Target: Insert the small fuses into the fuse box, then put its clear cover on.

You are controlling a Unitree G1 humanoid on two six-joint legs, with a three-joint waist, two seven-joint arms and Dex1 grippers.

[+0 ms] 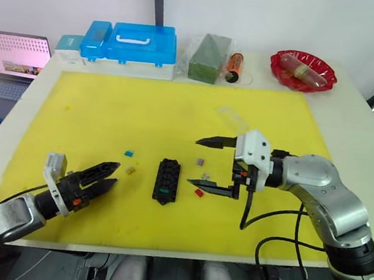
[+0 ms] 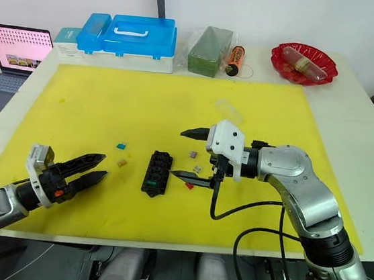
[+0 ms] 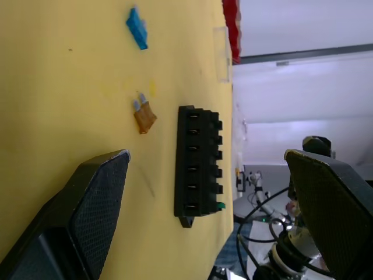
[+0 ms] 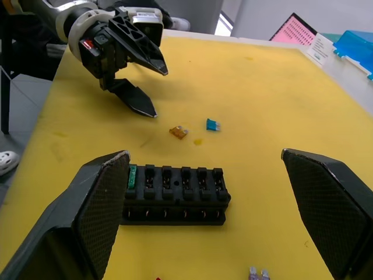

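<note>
One green fuse is seated in the fuse box; five lie loose, the clear cover unplaced. Both grippers' fingers are spread wide, empty.

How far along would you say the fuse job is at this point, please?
Done: one green fuse sits in an end slot of the fuse box. In hand: nothing; the left pincer and right pincer are both open and empty. Left: the blue fuse, orange fuse, red fuse and two pale ones lie loose on the yellow mat, and the clear cover lies apart, unfitted.
</note>
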